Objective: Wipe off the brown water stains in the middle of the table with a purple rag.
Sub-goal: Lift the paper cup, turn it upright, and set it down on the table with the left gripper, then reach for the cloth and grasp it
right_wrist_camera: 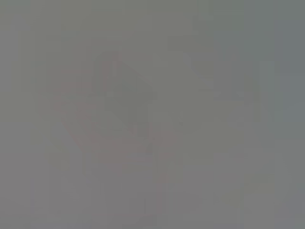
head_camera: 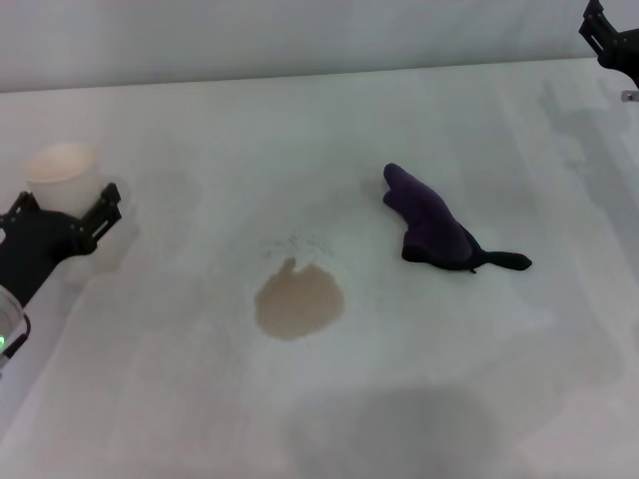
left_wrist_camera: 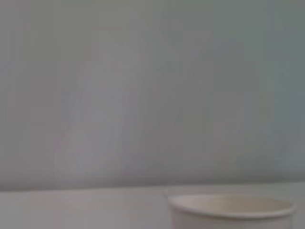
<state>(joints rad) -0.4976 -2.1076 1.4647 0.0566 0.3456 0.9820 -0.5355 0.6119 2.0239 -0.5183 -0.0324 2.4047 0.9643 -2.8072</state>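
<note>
Your brown water stains (head_camera: pixel 299 302) sit mid-table (head_camera: pixel 200 419), unwiped. The purple rag (head_camera: pixel 435 228) lies just beside them, loose, well apart from both grippers. You're already under way: fetch the rag first. The left gripper (head_camera: pixel 62 218) stands spread around a paper cup (head_camera: pixel 62 175); for the right gripper (head_camera: pixel 611 40), I cannot tell.
</note>
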